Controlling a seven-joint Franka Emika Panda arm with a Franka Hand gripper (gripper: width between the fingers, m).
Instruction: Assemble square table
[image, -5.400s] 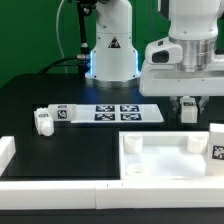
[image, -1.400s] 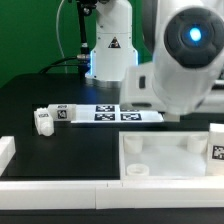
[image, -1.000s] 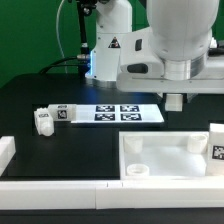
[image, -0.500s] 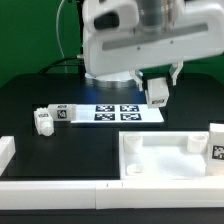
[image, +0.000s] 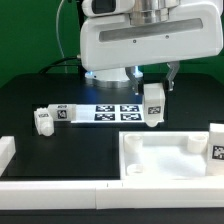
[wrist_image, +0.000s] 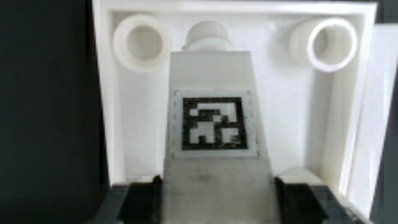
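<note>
While the gripper (image: 153, 88) clamps a tagged white leg (image: 153, 106) upright at the exterior view's centre right, leg hanging over the far rim of the square table slab (image: 165, 141) at lower right, seemingly not touching it, marker board (image: 122, 113) just toward the exterior view's left

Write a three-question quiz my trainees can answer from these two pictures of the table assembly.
1. True or false: the jaws are shut on a short chunky white plastic leg bearing a black-and-white tag.
2. In the wrist view, how many round corner sockets of the white plastic square slab show? A one, B two, C four.
3. Fill in: two loose white legs lie toward the exterior view's ____ end of the flat white marker board.
Key: 1 true; 2 B; 3 left.
</note>
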